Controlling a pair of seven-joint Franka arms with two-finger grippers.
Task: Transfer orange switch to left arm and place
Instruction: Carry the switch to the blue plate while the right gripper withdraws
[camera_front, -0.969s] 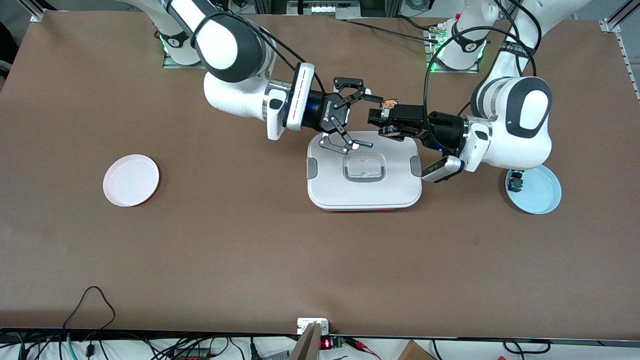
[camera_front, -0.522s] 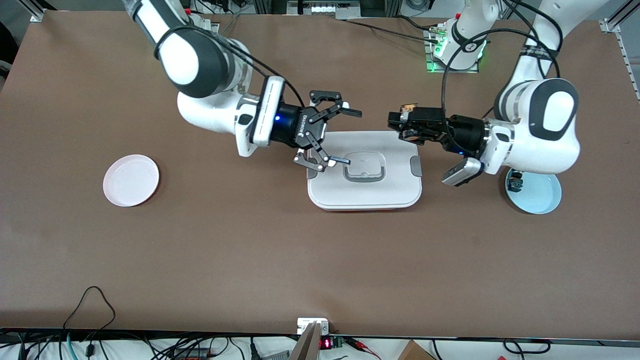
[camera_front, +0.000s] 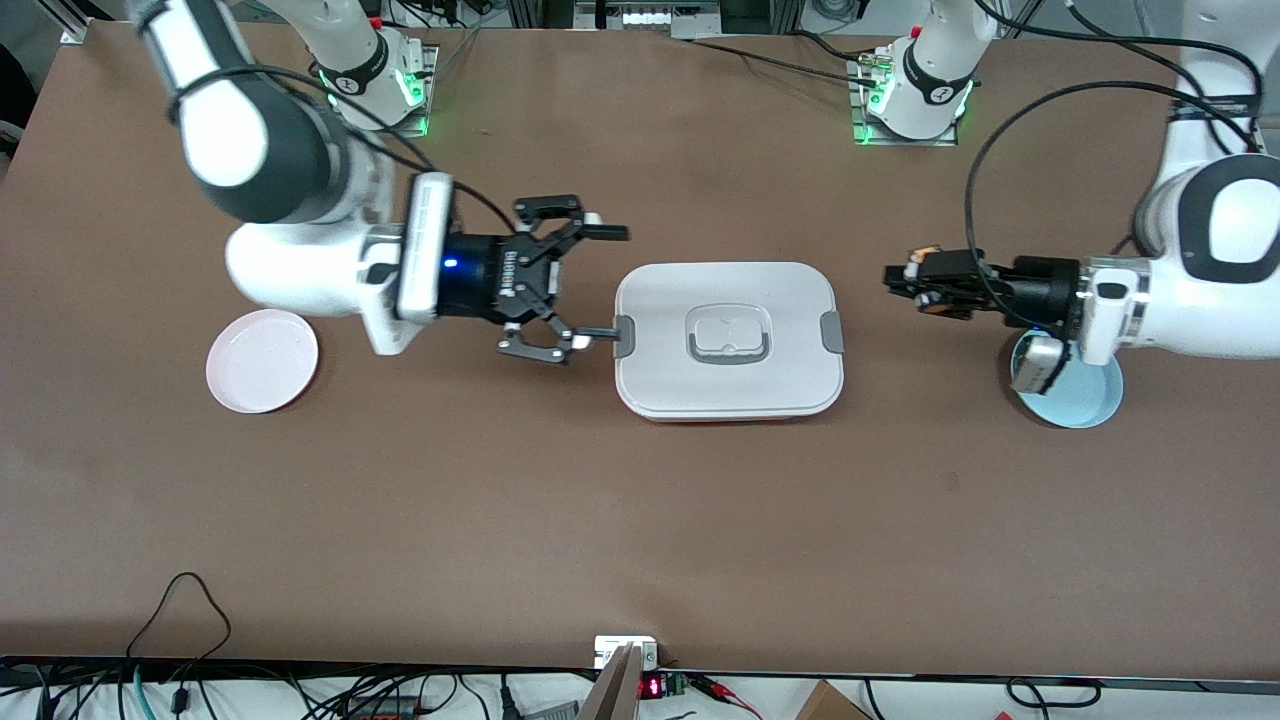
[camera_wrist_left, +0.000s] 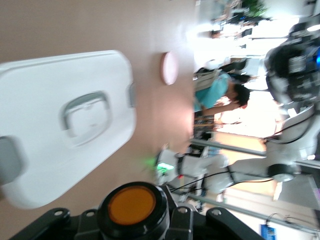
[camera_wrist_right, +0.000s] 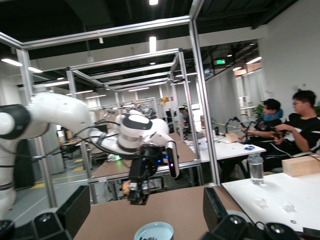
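The orange switch (camera_wrist_left: 132, 206), a small black part with a round orange cap, sits between the fingers of my left gripper (camera_front: 900, 283), which is shut on it. That gripper hangs over bare table between the box (camera_front: 660, 300) and a light blue plate (camera_front: 1090, 405). In the front view the switch (camera_front: 931, 304) is only a small orange spot at the gripper's tip. My right gripper (camera_front: 607, 283) is open wide and empty, over the table just off the box's end toward the right arm. The white box lies shut at mid-table between the two grippers.
A white plate (camera_front: 262, 360) lies toward the right arm's end, near that arm's wrist. The light blue plate (camera_wrist_right: 154, 231) lies under the left arm's wrist, partly hidden by it. Cables run along the table's edge nearest the front camera.
Both grippers have drawn apart from over the box. The right one went toward the right arm's end, still open. The left one went toward the left arm's end with the switch.
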